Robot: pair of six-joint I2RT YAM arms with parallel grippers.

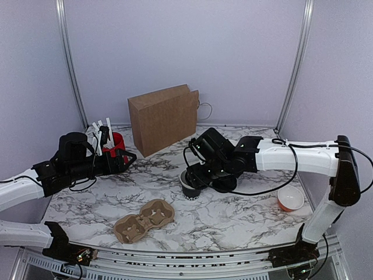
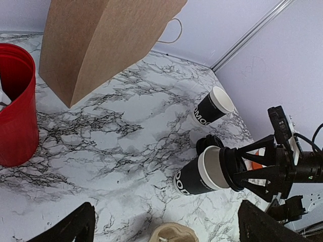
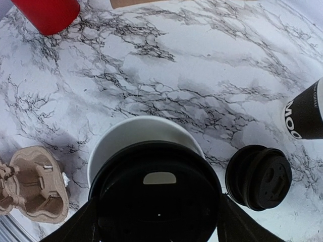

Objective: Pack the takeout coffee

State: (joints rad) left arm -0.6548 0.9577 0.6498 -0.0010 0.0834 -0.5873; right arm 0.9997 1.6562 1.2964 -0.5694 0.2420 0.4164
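Observation:
The takeout coffee cup (image 2: 194, 179), black with white print, stands open at mid-table, its white inside (image 3: 141, 132) showing. My right gripper (image 3: 156, 222) is shut on its round black lid (image 3: 156, 196) and holds it right over the cup's mouth, covering the near part of the rim. I cannot tell whether the lid touches the rim. In the top view the right gripper (image 1: 202, 177) hides most of the cup (image 1: 188, 188). My left gripper (image 2: 166, 228) is open and holds nothing. It hovers high by the red cup (image 1: 116, 146) at the left.
A second black cup (image 2: 211, 107) with a white inside stands further right. A spare black lid (image 3: 258, 176) lies beside the coffee. The brown paper bag (image 1: 163, 118) stands at the back, a cardboard cup carrier (image 1: 144, 220) lies near the front edge, and an orange bowl (image 1: 290, 198) sits at the right.

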